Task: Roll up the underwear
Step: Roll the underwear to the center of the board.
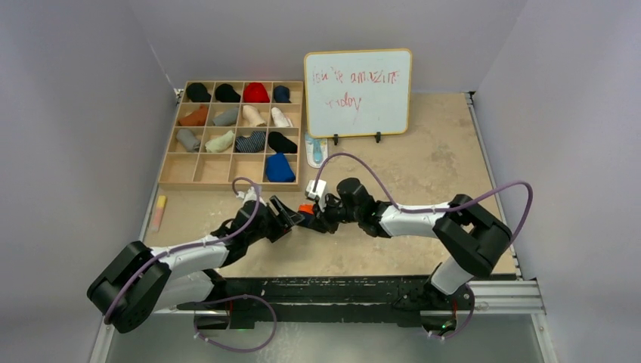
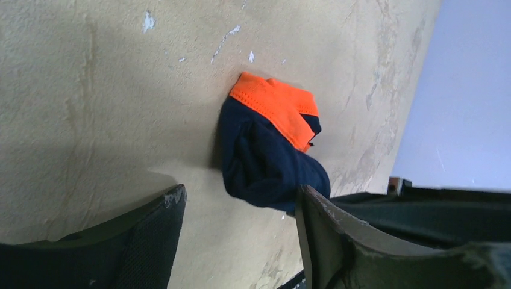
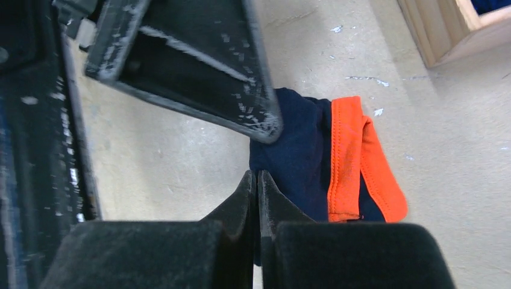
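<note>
The surface is carrying, near its middle, the left gripper hovering with jaws spread wide and the right gripper whose closed jaws are seemingly pinching the navy underwear, which is already lying bundled into a loose roll, so little is remaining.

underwear on table, tray behind, whiteboard beyond

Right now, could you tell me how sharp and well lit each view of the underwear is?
Top external: even light, sharp, underwear barely visible; left wrist: underwear crisp, soft shadow across the table; right wrist: fabric sharp, left gripper blurred.
</note>
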Robot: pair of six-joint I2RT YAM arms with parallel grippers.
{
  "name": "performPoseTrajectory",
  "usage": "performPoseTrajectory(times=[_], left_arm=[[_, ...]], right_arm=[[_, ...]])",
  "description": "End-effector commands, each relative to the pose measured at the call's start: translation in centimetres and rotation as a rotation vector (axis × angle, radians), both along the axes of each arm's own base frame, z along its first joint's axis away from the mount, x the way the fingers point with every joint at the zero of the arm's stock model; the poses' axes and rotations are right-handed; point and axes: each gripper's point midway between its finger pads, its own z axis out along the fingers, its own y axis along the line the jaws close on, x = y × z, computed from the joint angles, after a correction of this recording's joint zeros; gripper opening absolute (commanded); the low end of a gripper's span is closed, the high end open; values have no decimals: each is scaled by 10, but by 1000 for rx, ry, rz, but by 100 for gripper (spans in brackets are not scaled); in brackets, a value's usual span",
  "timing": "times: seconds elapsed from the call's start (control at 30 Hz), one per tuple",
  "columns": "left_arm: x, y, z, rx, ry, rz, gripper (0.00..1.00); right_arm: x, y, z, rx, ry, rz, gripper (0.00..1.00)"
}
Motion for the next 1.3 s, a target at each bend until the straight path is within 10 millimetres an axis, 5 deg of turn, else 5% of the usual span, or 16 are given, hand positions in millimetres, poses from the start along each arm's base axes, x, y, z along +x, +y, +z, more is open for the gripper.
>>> performPoseTrajectory(times=[0.0, 0.3, 0.63, 0.8, 0.93, 1.27], left_arm=[[-2, 1, 6, -19, -53, -12, 65], [20, -13, 1, 16, -31, -5, 65], [22, -10, -13, 53, 17, 20, 14], [24, -12, -10, 59, 29, 17, 4], [23, -16, -11, 57, 45, 4, 0], [19, -22, -13, 44, 70, -26, 0]], right_arm=[[-24, 2, 2, 114, 280, 45, 0], [-19, 0, -9, 71, 278, 35, 0], [-10, -3, -8, 52, 232, 6, 0], [-4, -6, 13, 44, 91, 32, 26], [0, -15, 26, 22, -180, 48, 53], [11, -13, -1, -205, -521, 69, 57]])
